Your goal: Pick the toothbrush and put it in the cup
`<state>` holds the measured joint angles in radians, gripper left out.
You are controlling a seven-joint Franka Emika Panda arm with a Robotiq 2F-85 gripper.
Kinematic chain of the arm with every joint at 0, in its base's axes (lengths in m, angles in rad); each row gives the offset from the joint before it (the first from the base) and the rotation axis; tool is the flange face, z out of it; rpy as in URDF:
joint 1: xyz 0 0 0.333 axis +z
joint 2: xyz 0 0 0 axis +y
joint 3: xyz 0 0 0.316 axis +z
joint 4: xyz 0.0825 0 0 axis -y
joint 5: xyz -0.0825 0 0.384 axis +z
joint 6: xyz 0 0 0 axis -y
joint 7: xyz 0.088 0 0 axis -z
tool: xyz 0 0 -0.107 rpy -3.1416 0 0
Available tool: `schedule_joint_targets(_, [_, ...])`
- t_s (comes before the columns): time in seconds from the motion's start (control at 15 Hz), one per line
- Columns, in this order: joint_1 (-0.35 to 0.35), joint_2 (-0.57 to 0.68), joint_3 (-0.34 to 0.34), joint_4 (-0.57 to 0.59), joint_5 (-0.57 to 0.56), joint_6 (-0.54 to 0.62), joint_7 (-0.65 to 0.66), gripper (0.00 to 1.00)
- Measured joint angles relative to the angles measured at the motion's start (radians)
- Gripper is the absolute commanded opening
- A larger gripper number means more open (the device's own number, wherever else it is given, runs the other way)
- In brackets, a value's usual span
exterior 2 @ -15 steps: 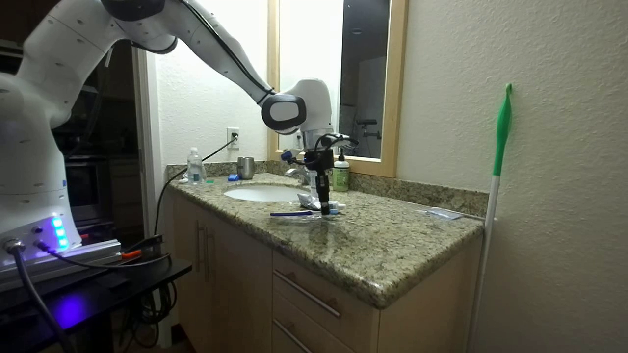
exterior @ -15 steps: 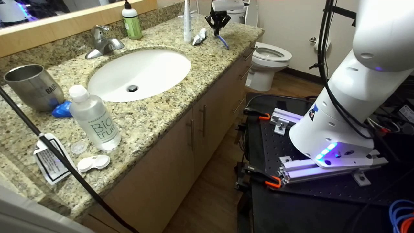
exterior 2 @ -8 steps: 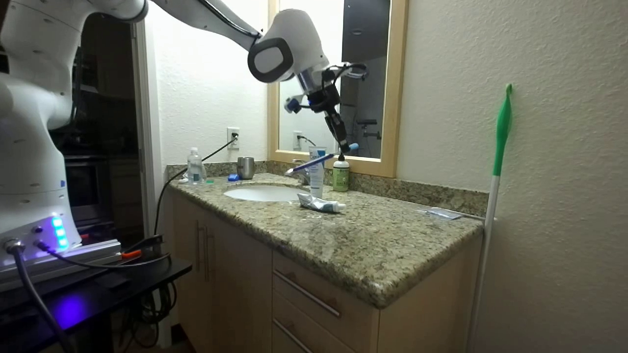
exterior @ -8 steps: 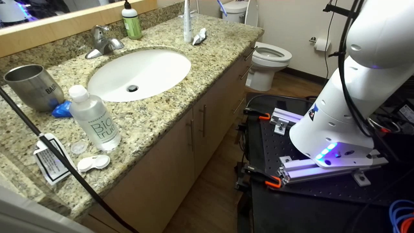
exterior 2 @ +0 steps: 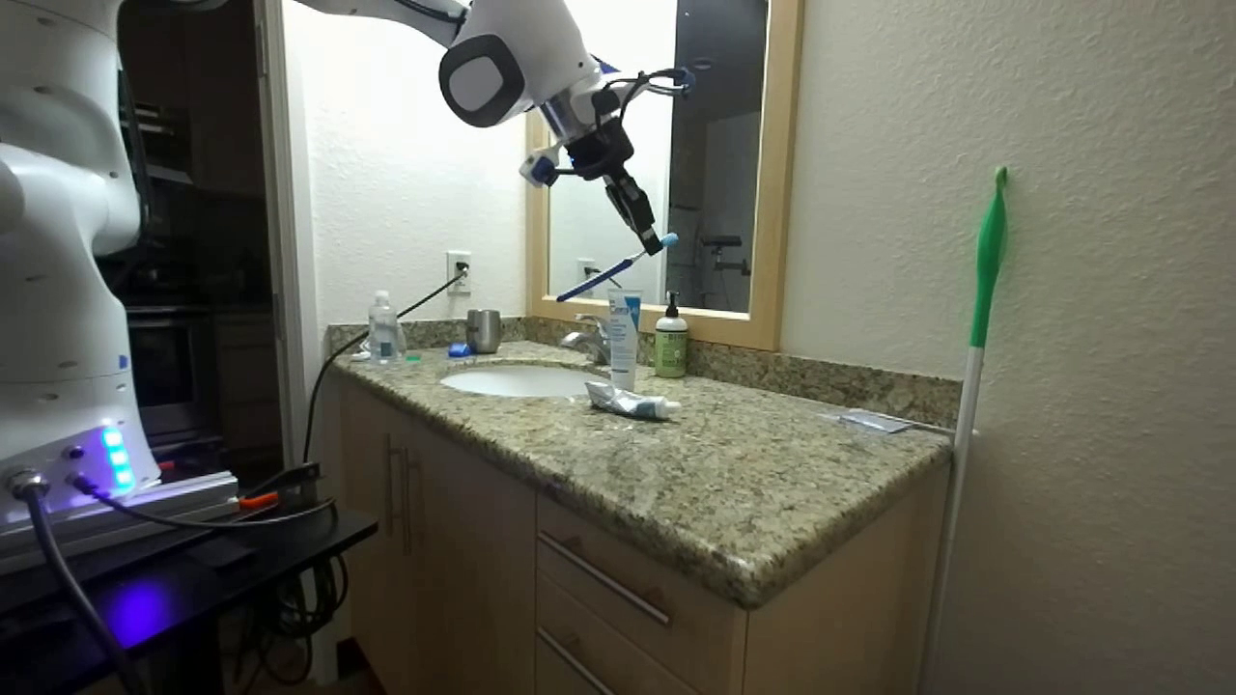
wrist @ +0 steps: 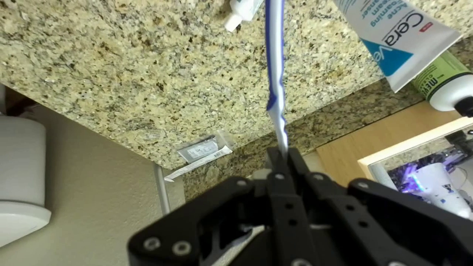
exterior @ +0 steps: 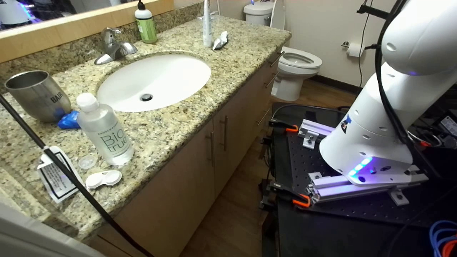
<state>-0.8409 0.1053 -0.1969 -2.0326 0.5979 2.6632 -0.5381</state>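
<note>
The toothbrush [exterior 2: 597, 280] has a blue and white handle and a light blue head. My gripper [exterior 2: 654, 247] is shut on its neck and holds it in the air above the counter, in front of the mirror. The handle slants down to the left in that exterior view. In the wrist view the handle [wrist: 274, 55] runs up and away from the fingertips [wrist: 283, 153]. In an exterior view only the handle's end [exterior: 252, 1] shows at the top edge, and the gripper is out of frame. The cup [exterior: 39, 98], a grey metal tumbler, stands upright beyond the sink, also seen in an exterior view [exterior 2: 483, 331].
The clear bottle [exterior: 105, 132] and a blue item [exterior: 69, 121] stand near the cup. The sink [exterior: 171, 78] and faucet [exterior: 112, 48] lie between. An upright white tube [exterior 2: 624, 338], crumpled tube [exterior 2: 628, 401] and soap bottle [exterior 2: 671, 346] stand below the gripper. A black cable [exterior: 82, 191] crosses the counter's end.
The gripper has risen from the counter with the toothbrush, then moved up and left in an exterior view. The handle now slants more steeply. The cup has not moved.
</note>
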Motion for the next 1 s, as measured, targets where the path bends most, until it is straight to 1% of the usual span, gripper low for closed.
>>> schedule_joint_targets(0.13, [0.02, 0.008, -0.01, -0.002, 0.027, 0.031, -0.036, 0.01])
schedule_joint_targets(0.27, [0.024, -0.02, 0.027, -0.038, 0.14, 0.077, -0.183, 0.01])
schedule_joint_targets(0.47, [0.045, -0.164, 0.088, -0.178, 0.325, 0.088, -0.412, 0.01])
schedule_joint_targets(0.73, [0.137, -0.399, 0.097, -0.373, 0.618, 0.058, -0.708, 0.01])
schedule_joint_targets(0.8, [0.177, -0.457, 0.078, -0.422, 0.647, 0.032, -0.746, 0.06])
schedule_joint_targets(0.87, [0.227, -0.509, 0.043, -0.467, 0.639, 0.007, -0.748, 0.06])
schedule_joint_targets(0.93, [0.257, -0.543, 0.02, -0.496, 0.633, -0.006, -0.747, 0.06])
schedule_joint_targets(1.0, [0.27, -0.56, 0.006, -0.511, 0.63, -0.012, -0.747, 0.06])
